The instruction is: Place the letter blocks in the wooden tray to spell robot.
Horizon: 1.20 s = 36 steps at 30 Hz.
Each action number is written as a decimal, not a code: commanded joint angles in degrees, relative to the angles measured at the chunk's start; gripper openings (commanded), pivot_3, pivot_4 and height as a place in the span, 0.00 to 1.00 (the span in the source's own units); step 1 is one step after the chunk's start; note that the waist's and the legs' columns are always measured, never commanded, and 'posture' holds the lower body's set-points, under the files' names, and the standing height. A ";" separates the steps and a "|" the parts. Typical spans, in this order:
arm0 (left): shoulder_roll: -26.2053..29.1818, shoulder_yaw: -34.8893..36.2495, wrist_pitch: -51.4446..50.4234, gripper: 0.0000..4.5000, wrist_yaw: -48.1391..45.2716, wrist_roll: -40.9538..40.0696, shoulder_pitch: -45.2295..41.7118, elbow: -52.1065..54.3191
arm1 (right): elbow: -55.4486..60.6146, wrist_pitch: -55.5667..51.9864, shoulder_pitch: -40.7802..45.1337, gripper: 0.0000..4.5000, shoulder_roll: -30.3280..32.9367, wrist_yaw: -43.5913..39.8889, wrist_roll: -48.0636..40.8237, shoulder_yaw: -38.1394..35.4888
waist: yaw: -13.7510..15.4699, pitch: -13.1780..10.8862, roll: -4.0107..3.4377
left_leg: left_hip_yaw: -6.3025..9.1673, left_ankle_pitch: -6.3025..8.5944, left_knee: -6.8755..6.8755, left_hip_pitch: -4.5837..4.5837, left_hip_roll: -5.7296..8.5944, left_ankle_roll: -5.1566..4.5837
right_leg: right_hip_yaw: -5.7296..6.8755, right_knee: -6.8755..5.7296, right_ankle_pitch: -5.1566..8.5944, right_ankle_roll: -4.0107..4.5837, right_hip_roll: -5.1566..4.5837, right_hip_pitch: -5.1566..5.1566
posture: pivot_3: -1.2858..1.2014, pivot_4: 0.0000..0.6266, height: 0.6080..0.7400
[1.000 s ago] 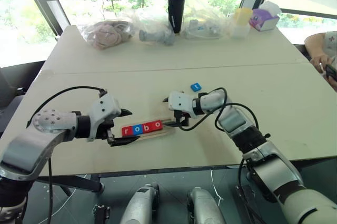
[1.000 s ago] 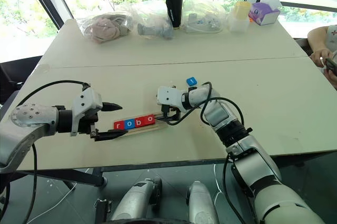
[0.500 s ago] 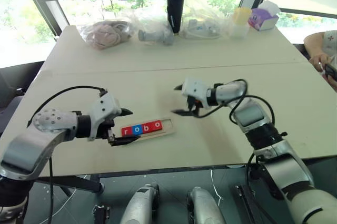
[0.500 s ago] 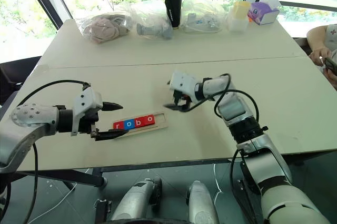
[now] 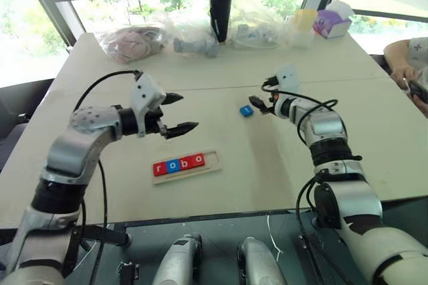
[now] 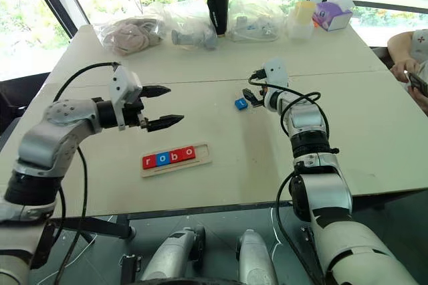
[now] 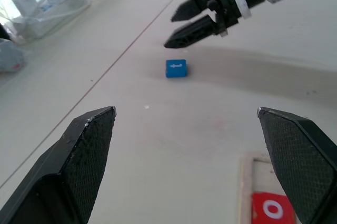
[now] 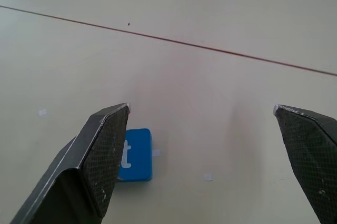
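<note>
Your right gripper hangs with its black fingers spread wide, gripping nothing, just beside the small flat blue square tile marked t, which lies on the pale table well apart from the long pale wooden tray (r, o, b, o already in it). The tile looks light, rigid and slick; pinch its opposite edges squarely. Your left gripper hovers spread wide too, holding nothing

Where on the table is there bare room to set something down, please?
The near right table, between the wooden tray and the right arm, is bare. So is the left stretch beyond the left gripper. The tray's last slot is open after r, o, b, o. The far edge is crowded with bags, a black tumbler and containers. The blue t block lies by the right gripper.
</note>
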<state>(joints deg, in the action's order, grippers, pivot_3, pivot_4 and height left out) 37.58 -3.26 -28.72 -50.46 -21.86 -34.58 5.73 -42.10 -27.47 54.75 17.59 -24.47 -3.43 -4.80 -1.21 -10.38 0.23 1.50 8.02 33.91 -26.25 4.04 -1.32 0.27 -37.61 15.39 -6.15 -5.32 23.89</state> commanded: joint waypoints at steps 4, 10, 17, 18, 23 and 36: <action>-2.24 0.12 4.14 1.00 1.92 3.53 -1.76 -2.91 | -1.14 3.34 1.38 0.99 -2.17 0.31 0.27 1.57 | 0.11 0.00 0.00 | 0.00 0.00 0.05 0.01 0.00 0.00 | 0.00 -0.01 -0.01 -0.02 0.04 -0.03 | 0.52 0.24 1.00; -3.47 1.23 3.07 1.00 3.72 3.78 0.32 -1.69 | -0.75 3.63 -0.28 0.99 -4.02 1.36 1.79 4.39 | 0.20 0.00 0.00 | 0.02 0.00 0.10 0.01 0.01 0.00 | -0.01 -0.05 -0.02 -0.03 0.03 -0.03 | 0.52 0.24 1.00; -1.91 1.25 0.26 1.00 3.13 3.52 4.29 2.02 | -0.46 0.49 -0.81 0.99 -4.77 5.26 2.40 4.30 | 0.16 0.00 0.00 | 0.03 0.01 0.10 0.01 0.01 0.02 | -0.03 -0.10 -0.02 -0.03 0.03 0.01 | 0.52 0.24 1.00; -1.74 1.27 0.14 1.00 3.08 3.55 4.63 2.28 | -0.24 0.04 -0.98 0.99 -4.81 5.80 2.53 4.36 | 0.15 0.00 0.00 | 0.03 0.01 0.10 0.01 0.00 0.03 | -0.03 -0.10 -0.02 -0.03 0.02 0.02 | 0.52 0.24 1.00; -1.91 0.81 0.02 1.00 3.35 3.65 4.88 2.49 | 0.10 -1.56 -1.74 0.99 -5.29 5.39 2.37 5.02 | 0.20 0.01 -0.01 | 0.03 0.01 0.10 0.01 0.01 0.04 | -0.05 -0.12 -0.01 -0.02 0.01 0.02 | 0.52 0.24 1.00; -2.68 0.12 -0.36 1.00 2.92 3.33 4.83 3.86 | 17.17 -11.62 -5.42 0.27 -2.86 5.68 0.95 3.50 | 0.50 0.01 -0.01 | 0.04 0.01 0.11 -0.01 0.01 0.04 | -0.05 -0.13 -0.01 -0.02 -0.05 0.04 | 0.52 0.24 1.00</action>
<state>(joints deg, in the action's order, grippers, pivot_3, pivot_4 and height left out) 34.74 -3.57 -29.07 -47.32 -18.01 -29.42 6.86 -33.12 -35.65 49.49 13.01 -18.83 -1.50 -0.31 -0.71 -10.37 0.23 1.54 8.02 34.02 -26.32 4.06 -1.29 0.21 -37.74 15.38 -6.17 -5.43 23.99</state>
